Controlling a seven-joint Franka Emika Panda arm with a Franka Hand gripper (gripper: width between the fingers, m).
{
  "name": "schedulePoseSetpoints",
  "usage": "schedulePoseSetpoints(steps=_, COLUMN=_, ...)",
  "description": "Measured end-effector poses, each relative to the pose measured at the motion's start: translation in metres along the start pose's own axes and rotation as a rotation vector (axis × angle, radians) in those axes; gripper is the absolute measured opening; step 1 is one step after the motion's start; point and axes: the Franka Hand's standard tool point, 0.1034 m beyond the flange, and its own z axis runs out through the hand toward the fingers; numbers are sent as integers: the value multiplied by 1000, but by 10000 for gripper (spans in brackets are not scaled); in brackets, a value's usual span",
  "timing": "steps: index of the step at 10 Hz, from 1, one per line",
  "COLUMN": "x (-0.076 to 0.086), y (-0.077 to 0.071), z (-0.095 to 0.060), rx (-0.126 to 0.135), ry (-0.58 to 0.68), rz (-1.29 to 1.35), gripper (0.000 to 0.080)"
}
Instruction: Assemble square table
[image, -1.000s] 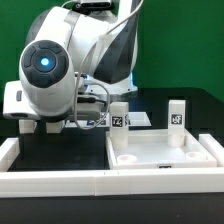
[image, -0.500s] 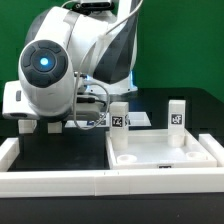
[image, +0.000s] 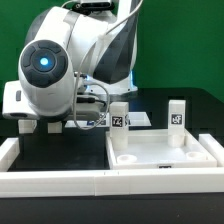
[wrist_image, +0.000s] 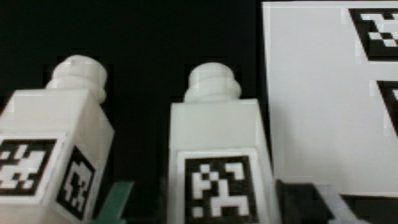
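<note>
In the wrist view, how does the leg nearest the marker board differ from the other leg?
The near leg, beside the marker board, sits between the jaws of the partly closed pincer; the far leg sits outside them. The near leg shows one tagged face squarely; the far leg is turned, showing two. Both are white, with a rounded peg at one end.

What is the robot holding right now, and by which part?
It cannot be told. The end effector straddles the tagged end of one white leg, but whether it actually clamps it is not visible.
</note>
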Motion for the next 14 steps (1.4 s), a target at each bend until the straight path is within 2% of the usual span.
schedulePoseSetpoints(steps=2, x=-35, y=-6, z=-31, rx=14, ry=-27, rz=-13, gripper=290)
schedulePoseSetpoints(steps=4, x=-67, y=-12, z=-63, rx=56, ry=-42, rz=-19, gripper=290)
schedulePoseSetpoints(steps=5, x=-73, y=-11, z=-74, rx=65, ry=-34, rz=-16, gripper=290)
schedulePoseSetpoints(steps=7, x=-66, y=-9, z=-72, rx=57, ry=9, rz=-18, gripper=290)
schedulePoseSetpoints(steps=9, x=-59, y=-8, z=-76, rx=48, ry=123, rz=-27, gripper=290)
schedulePoseSetpoints(steps=10, x=-47, y=-9, z=-76, rx=51, ry=207, rz=-25, gripper=290)
schedulePoseSetpoints(steps=11, x=-45, y=-11, z=-85, rx=44, ry=260, rz=-30, gripper=291)
schedulePoseSetpoints(steps=14, x=-44, y=-9, z=-137, rx=11, ry=487, rz=-68, gripper=291)
